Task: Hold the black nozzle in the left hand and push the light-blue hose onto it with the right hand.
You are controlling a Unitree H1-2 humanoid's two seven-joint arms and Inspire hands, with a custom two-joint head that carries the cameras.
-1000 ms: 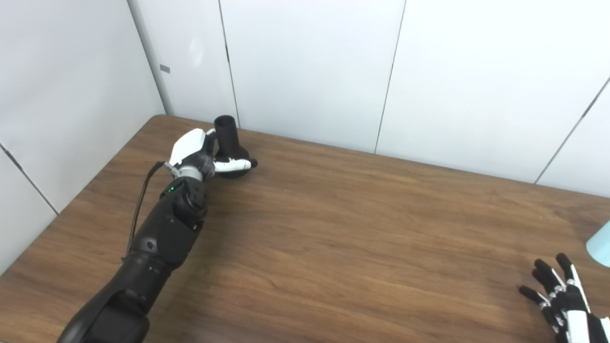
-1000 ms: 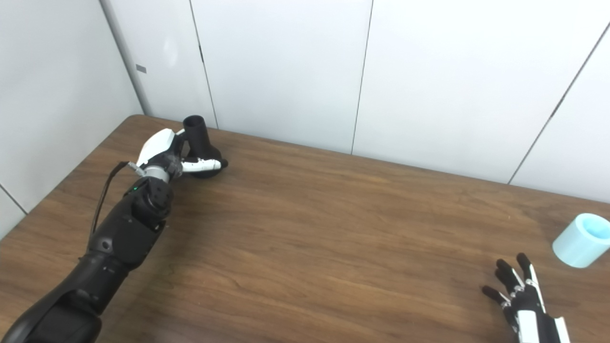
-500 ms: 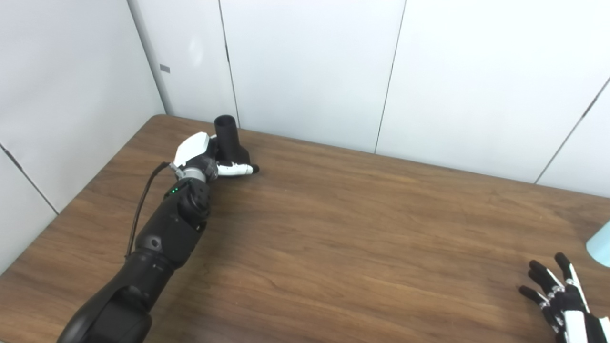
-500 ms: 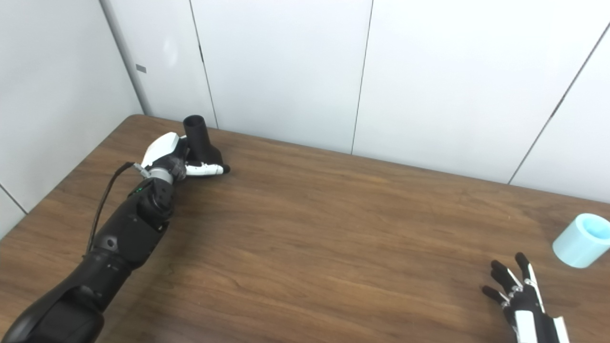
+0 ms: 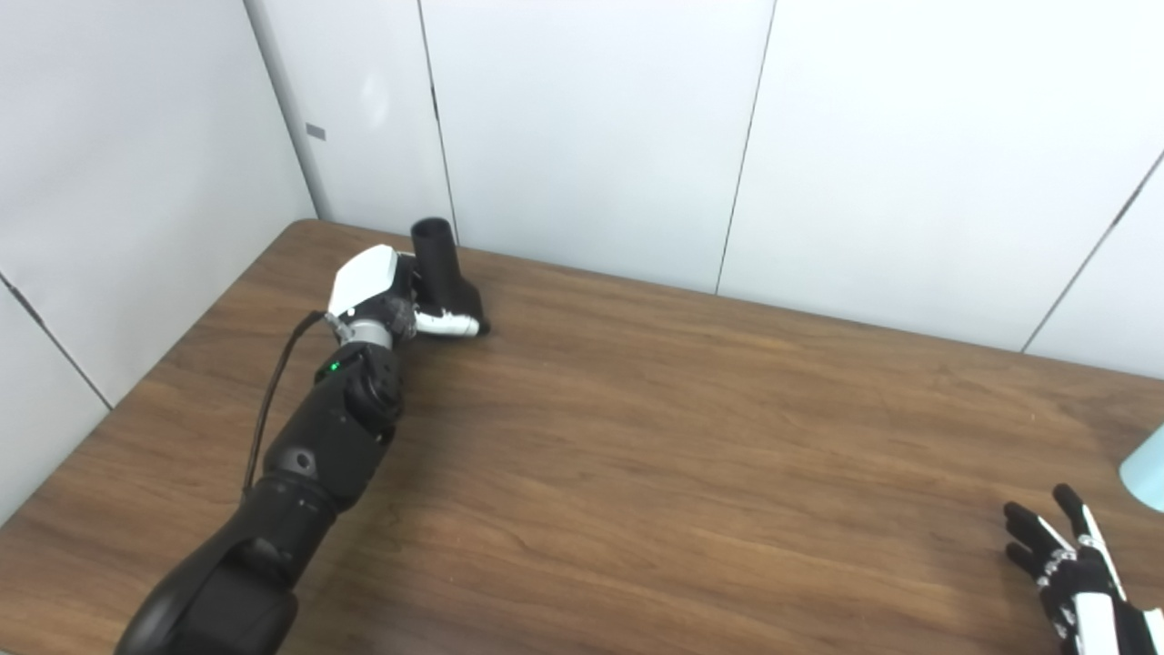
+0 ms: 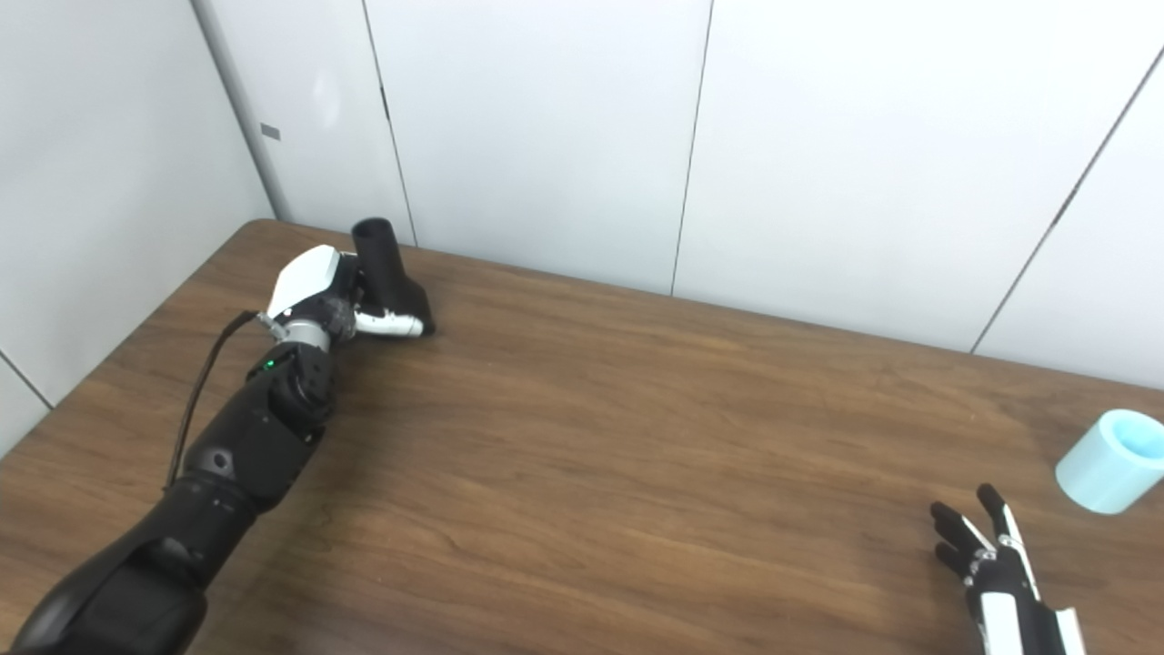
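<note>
Right eye view is showing the left robot hand (image 6: 318, 296) closing around the stiff black nozzle (image 6: 386, 273) at the table's (image 6: 591, 437) far-left corner; the right robot hand (image 6: 991, 569) is waiting open-fingered near the light-looking hose (image 6: 1105, 459).

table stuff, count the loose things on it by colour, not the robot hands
black: 1, the nozzle, with the left robot hand around it
light blue: 1, the hose piece, lying apart from the right robot hand
total: 2 things on the table
</note>
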